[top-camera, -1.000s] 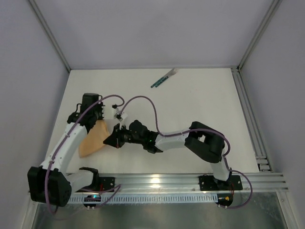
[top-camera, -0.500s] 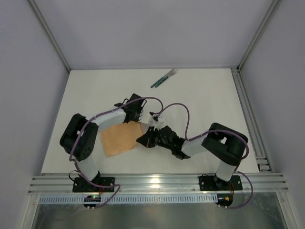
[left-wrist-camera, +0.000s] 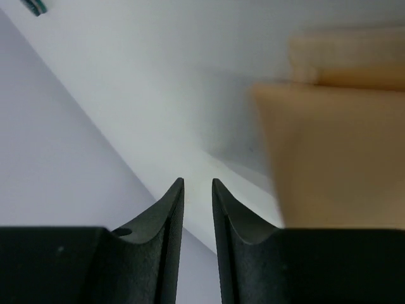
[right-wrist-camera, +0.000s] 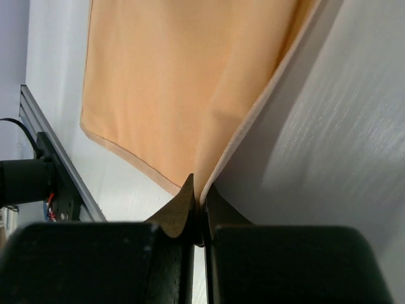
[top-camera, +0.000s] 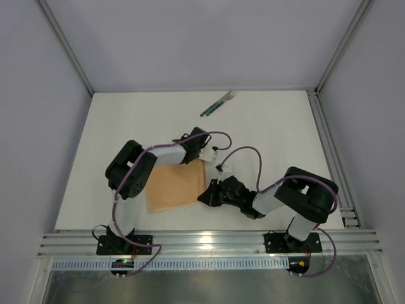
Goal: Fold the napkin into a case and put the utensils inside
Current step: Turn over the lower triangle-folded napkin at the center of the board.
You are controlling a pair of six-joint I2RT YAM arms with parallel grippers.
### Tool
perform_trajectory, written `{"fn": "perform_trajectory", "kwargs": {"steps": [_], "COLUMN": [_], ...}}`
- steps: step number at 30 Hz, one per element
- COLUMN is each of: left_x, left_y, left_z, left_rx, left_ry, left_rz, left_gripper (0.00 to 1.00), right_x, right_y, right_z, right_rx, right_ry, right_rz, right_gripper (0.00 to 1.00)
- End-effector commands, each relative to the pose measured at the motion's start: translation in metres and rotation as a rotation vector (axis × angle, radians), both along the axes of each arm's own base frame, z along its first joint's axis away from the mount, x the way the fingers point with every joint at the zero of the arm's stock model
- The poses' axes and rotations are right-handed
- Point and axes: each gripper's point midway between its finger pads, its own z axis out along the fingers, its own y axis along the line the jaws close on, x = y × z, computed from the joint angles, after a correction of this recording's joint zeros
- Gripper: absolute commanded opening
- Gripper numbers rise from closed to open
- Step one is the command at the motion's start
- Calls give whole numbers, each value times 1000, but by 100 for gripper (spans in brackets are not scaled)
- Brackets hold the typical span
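**A:** Status on the napkin job?

**B:** Napkin [top-camera: 174, 190] lies flat on the table [top-camera: 278, 133], near side, left of centre. It looks doubled into a rough rectangle, and the left wrist view shows two layers at one edge. No narrow case and no diagonal flap, so I'd call it early in the folding.

**A:** Grippers?

**B:** Right gripper [right-wrist-camera: 198, 187] is clamped on the napkin's right edge, with the cloth pinched between the tips. Left gripper [left-wrist-camera: 197, 183] sits at the cloth's far right corner. Its jaws are a crack apart with nothing between them, and the cloth is just beside it, not held.

**A:** Utensils?

**B:** Utensils [top-camera: 218, 104] are at the far side of the table, well apart from the napkin and both grippers. Untouched.

**A:** What's left?

**B:** My read is most of it. The cloth needs more folds to narrow it into a case, then the utensils get fetched and slid inside.
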Motion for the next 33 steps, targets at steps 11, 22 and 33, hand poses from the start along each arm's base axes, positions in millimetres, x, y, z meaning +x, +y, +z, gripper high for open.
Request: {"fn": "perform_trajectory", "kwargs": {"steps": [11,22,33], "left_x": [42,-36,-90], "left_y": [-3,86,160], "left_z": [83,118,88], "left_rx": [-185,-464,-673], "left_ry": [-297,-81,69], "left_rz": [210,584,878], "left_gripper": [42,48,55], "right_x": [-3,-9,35], "right_y": [-10,-29,-84], "right_z": [2,1,55], "right_rx": [12,-152,-420], "right_ry": [29,66,-180], "right_rz": [-29,-22,-173], "right_gripper": [4,68,79]}}
